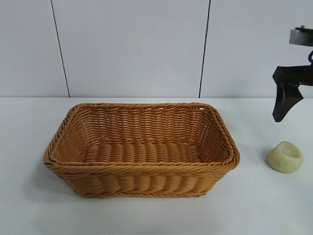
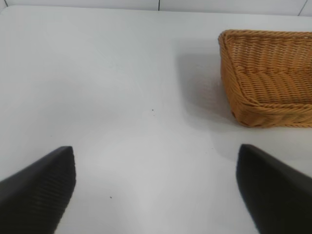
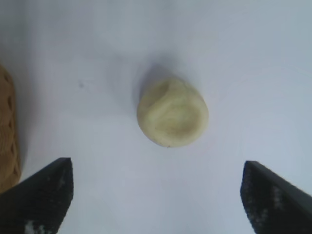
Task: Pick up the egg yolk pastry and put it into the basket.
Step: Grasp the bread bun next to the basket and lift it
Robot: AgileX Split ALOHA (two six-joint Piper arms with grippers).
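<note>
The small pale yellow-cream dented egg yolk pastry (image 1: 285, 156) is lying on the white table (image 1: 146, 215) near its right edge, beside the golden-brown woven wicker basket (image 1: 142, 169). The right gripper (image 3: 156, 195) is hovering above it, jaws wide, holding nothing. The left gripper (image 2: 156, 190) is sitting wide and idle by the basket.

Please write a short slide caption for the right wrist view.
Open right gripper above the egg yolk pastry on the white table.
</note>
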